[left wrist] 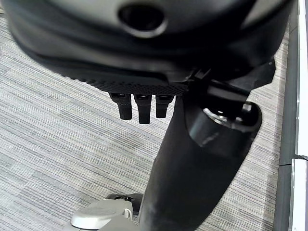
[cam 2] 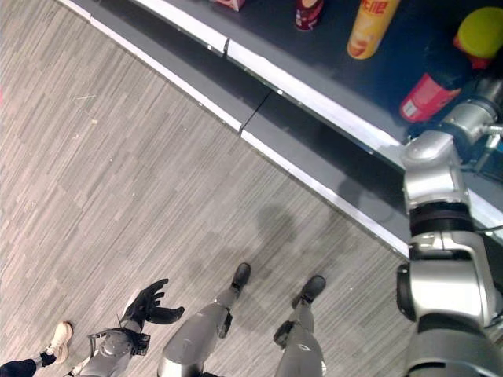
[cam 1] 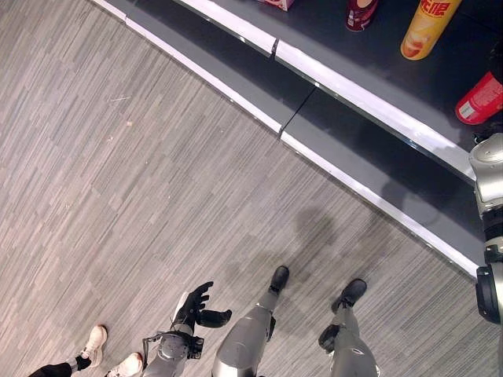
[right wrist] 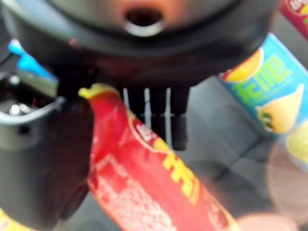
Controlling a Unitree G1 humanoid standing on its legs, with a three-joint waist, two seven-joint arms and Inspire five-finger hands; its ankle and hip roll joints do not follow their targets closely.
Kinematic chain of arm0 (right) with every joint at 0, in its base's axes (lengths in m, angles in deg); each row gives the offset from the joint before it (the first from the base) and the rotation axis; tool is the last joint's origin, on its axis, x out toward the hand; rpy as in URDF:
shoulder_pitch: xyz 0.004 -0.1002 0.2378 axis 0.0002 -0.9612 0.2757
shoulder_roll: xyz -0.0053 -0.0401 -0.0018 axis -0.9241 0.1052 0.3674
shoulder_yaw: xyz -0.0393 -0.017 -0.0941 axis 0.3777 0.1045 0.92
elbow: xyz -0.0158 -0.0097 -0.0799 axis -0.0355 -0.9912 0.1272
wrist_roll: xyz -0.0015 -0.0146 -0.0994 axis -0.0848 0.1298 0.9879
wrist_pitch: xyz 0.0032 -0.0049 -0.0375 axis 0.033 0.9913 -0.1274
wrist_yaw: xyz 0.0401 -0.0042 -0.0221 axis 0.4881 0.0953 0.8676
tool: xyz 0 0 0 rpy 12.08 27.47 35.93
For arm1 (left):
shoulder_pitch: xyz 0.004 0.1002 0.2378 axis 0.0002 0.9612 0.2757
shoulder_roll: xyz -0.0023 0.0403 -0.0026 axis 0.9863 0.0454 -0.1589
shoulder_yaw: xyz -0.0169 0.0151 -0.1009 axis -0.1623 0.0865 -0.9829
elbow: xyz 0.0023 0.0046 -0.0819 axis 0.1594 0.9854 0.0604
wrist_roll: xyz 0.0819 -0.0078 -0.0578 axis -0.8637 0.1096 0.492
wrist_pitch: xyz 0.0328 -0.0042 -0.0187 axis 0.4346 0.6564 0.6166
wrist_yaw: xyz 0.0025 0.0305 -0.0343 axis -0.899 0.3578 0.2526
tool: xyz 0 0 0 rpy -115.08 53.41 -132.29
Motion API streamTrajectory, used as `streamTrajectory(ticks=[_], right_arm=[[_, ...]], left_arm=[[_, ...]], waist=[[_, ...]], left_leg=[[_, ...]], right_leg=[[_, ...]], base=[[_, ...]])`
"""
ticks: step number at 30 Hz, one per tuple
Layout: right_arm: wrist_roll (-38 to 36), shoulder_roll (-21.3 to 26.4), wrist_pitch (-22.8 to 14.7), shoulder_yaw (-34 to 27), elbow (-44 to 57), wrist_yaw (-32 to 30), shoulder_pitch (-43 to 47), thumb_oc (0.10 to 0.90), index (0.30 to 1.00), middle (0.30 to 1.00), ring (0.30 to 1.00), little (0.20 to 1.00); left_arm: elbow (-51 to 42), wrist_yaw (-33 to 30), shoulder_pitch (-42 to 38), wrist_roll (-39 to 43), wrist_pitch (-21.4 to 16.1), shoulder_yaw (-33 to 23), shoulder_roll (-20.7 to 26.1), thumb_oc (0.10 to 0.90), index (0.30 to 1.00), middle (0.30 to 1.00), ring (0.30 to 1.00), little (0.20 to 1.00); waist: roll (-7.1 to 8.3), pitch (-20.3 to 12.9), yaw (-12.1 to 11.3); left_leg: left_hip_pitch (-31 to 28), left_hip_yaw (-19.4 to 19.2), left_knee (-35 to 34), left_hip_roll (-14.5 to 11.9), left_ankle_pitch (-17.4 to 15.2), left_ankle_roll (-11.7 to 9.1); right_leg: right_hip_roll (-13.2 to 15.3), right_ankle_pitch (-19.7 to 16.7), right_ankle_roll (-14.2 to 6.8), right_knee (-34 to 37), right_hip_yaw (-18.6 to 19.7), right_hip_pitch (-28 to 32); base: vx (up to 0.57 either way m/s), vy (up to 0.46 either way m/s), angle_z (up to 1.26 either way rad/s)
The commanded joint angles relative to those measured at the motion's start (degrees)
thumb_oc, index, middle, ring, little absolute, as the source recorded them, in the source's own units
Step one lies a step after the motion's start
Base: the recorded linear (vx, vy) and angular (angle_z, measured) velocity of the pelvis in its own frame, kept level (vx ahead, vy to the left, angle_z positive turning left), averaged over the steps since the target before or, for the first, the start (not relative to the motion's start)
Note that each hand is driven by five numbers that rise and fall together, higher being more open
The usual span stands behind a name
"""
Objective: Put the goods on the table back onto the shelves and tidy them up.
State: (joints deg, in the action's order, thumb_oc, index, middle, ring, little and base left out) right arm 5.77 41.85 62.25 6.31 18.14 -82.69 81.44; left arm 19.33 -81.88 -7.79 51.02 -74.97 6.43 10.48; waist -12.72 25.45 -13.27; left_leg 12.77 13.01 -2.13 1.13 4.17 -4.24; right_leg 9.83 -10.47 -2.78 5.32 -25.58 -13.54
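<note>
A red canister (cam 2: pixel 427 97) with a yellow lid (cam 2: pixel 479 31) leans over the dark shelf board (cam 2: pixel 377 82) at the far right. My right hand (cam 2: pixel 446 67) is curled round its middle. In the right wrist view the canister (right wrist: pixel 144 178) lies between the thumb (right wrist: pixel 43 159) and the fingers (right wrist: pixel 156 110). The same canister (cam 1: pixel 479 98) shows at the edge of the left eye view. My left hand (cam 1: pixel 195 305) hangs low over the floor, open and holding nothing, with relaxed fingers (left wrist: pixel 139 108).
On the shelf stand a yellow canister (cam 1: pixel 428 27), a dark red can (cam 1: pixel 361 14) and a pink box (cam 1: pixel 279 4). A blue canister (right wrist: pixel 269 91) stands close past the held one. White edge strips (cam 1: pixel 369 102) front two shelf levels. A person's shoes (cam 1: pixel 94 342) are at my lower left.
</note>
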Motion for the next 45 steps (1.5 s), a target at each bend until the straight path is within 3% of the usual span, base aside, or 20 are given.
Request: streamTrajectory(ticks=[1, 10, 11, 13, 24, 30, 31, 35, 37, 39, 40, 43, 44, 45], right_arm=[[0.3, 7.2, -4.5, 5.8, 0.7, -3.2, 6.8, 0.400, 0.300, 0.300, 0.300, 0.300], [-1.0, 8.3, -4.8, 8.4, -1.9, -2.4, 9.3, 0.400, 0.300, 0.300, 0.300, 0.300], [-1.0, 8.3, -4.7, 8.6, -2.0, -2.4, 9.5, 0.554, 0.531, 0.531, 0.531, 0.531], [-1.1, 8.1, -4.7, 8.8, -2.0, -2.4, 9.7, 0.800, 0.900, 0.900, 0.900, 0.900], [-0.7, 7.6, -4.5, 8.5, 0.3, -2.9, 9.3, 0.800, 0.900, 0.900, 0.900, 0.900], [0.5, 7.4, -4.9, 3.9, 8.6, -4.7, 5.3, 0.800, 0.900, 0.900, 0.900, 0.900], [1.5, 6.2, -5.4, 0.1, 14.8, -5.9, 1.8, 0.800, 0.900, 0.900, 0.900, 0.900], [3.0, 2.3, -6.8, -5.3, 24.2, -5.6, -4.7, 0.800, 0.900, 0.900, 0.900, 0.900], [2.5, -2.9, -8.8, -8.7, 32.1, -3.2, -11.8, 0.800, 0.900, 0.900, 0.900, 0.900], [-2.9, -9.1, -12.8, -9.7, 37.8, 2.3, -18.5, 0.800, 0.900, 0.900, 0.900, 0.900], [-10.3, -12.1, -15.6, -9.5, 41.4, 11.7, -27.3, 0.800, 0.900, 0.900, 0.900, 0.900], [-22.0, -14.7, -19.1, -9.4, 44.6, 24.8, -38.1, 0.800, 0.900, 0.900, 0.900, 0.900], [-22.2, -14.8, -19.1, -9.6, 44.8, 25.1, -38.5, 0.800, 0.900, 0.900, 0.900, 0.900], [-28.7, -17.1, -20.5, -9.6, 45.5, 31.9, -44.8, 0.800, 0.900, 0.900, 0.900, 0.900]], left_arm=[[0.5, -2.6, 1.8, 1.5, -1.9, 4.7, 5.4, 0.800, 0.900, 0.900, 0.900, 0.900], [0.7, -2.8, 1.2, 1.8, -2.1, 5.2, 5.5, 0.800, 0.900, 0.900, 0.900, 0.900], [0.7, -2.7, 1.2, 1.8, -2.1, 5.3, 5.4, 0.800, 0.900, 0.900, 0.900, 0.900], [0.8, -2.8, 1.1, 1.9, -2.0, 5.3, 5.4, 0.800, 0.900, 0.900, 0.900, 0.900], [1.4, -3.1, 0.6, 1.9, -1.7, 5.3, 5.3, 0.800, 0.900, 0.900, 0.900, 0.900], [2.4, -2.9, 0.3, 1.1, -1.0, 4.7, 5.1, 0.800, 0.900, 0.900, 0.900, 0.900], [2.8, -2.9, 0.2, 0.5, -0.4, 4.2, 4.9, 0.800, 0.900, 0.900, 0.900, 0.900], [3.3, -2.3, 0.1, -0.2, 0.4, 3.3, 4.6, 0.800, 0.900, 0.900, 0.900, 0.900], [4.6, -2.1, 0.3, -1.0, 1.3, 1.9, 4.1, 0.800, 0.900, 0.900, 0.900, 0.900], [5.3, -2.0, 0.6, -1.1, 2.1, 0.4, 3.6, 0.800, 0.900, 0.900, 0.900, 0.900], [5.6, -0.7, 2.0, -2.3, 2.5, -2.0, 4.2, 0.800, 0.900, 0.900, 0.900, 0.900], [6.3, 1.7, 4.3, -2.7, 3.0, -6.8, 5.0, 0.800, 0.900, 0.900, 0.900, 0.900], [6.2, 1.7, 4.5, -2.8, 3.0, -6.7, 5.1, 0.800, 0.900, 0.900, 0.900, 0.900], [6.6, 3.0, 5.5, -1.9, 2.5, -9.6, 5.3, 0.800, 0.900, 0.900, 0.900, 0.900]], waist=[[1.43, -3.9, -1.5], [1.65, -4.0, -1.7], [1.67, -4.1, -1.7], [1.79, -4.0, -1.6], [2.81, -4.4, -1.3], [3.71, -4.9, -0.7], [4.27, -5.2, -0.3], [5.39, -5.8, 0.8], [6.80, -6.4, 2.1], [8.25, -6.8, 3.4], [10.11, -7.5, 4.6], [12.81, -8.6, 6.6], [12.93, -8.7, 6.3], [14.39, -9.8, 7.6]], left_leg=[[4.6, -0.6, -2.9, -1.2, 1.9, -2.3], [4.9, -0.5, -2.9, -1.1, 2.0, -2.4], [4.9, -0.5, -2.9, -1.1, 1.9, -2.4], [4.8, -0.4, -2.9, -1.1, 1.9, -2.3], [4.2, -0.6, -2.9, -1.1, 1.5, -1.9], [3.5, -0.8, -2.9, -1.2, 1.0, -1.7], [2.8, -1.0, -2.9, -1.2, 0.5, -1.4], [1.8, -1.7, -2.9, -1.2, -0.2, -0.9], [1.1, -2.7, -2.9, -1.2, -0.4, -0.5], [-0.3, -4.0, -2.9, -1.6, -1.5, -0.2], [-1.6, -5.5, -2.9, -2.0, -1.7, 0.1], [-3.7, -8.1, -2.9, -2.5, -2.8, 0.4], [-3.8, -8.3, -2.9, -2.5, -2.9, 0.4], [-5.4, -10.3, -2.9, -2.6, -3.8, 1.0]], right_leg=[[2.9, 10.6, -6.6, -7.2, 1.0, 2.8], [2.9, 10.5, -6.7, -7.0, 0.8, 2.9], [2.9, 10.5, -6.7, -7.0, 0.8, 2.9], [2.9, 10.5, -6.7, -7.0, 0.8, 2.9], [3.0, 10.5, -6.8, -6.6, 1.2, 3.5], [3.1, 10.3, -7.0, -6.0, 1.4, 4.5], [3.1, 10.2, -7.1, -5.7, 1.8, 5.1], [3.1, 9.7, -7.3, -4.8, 2.5, 6.0], [3.0, 8.7, -7.4, -3.8, 3.3, 6.5], [2.7, 8.7, -7.4, -3.4, 4.2, 7.1], [2.5, 7.8, -7.5, -2.7, 5.2, 7.8], [2.2, 6.8, -7.9, -1.6, 6.7, 8.6], [2.2, 6.7, -7.9, -1.5, 6.9, 8.7], [2.0, 6.0, -8.3, -1.1, 8.2, 8.9]], base=[[0.00, 0.000, 0.00], [0.00, 0.000, 0.00], [0.00, 0.000, 0.00], [0.00, 0.000, 0.00], [0.00, 0.000, 0.00], [0.00, 0.010, 0.02], [0.04, 0.031, 0.04], [0.03, 0.045, -0.05], [0.02, 0.069, -0.19], [0.06, 0.069, -0.26], [0.09, 0.087, -0.39], [0.06, 0.064, -0.49], [0.08, 0.089, -0.52], [0.08, 0.113, -0.39]])
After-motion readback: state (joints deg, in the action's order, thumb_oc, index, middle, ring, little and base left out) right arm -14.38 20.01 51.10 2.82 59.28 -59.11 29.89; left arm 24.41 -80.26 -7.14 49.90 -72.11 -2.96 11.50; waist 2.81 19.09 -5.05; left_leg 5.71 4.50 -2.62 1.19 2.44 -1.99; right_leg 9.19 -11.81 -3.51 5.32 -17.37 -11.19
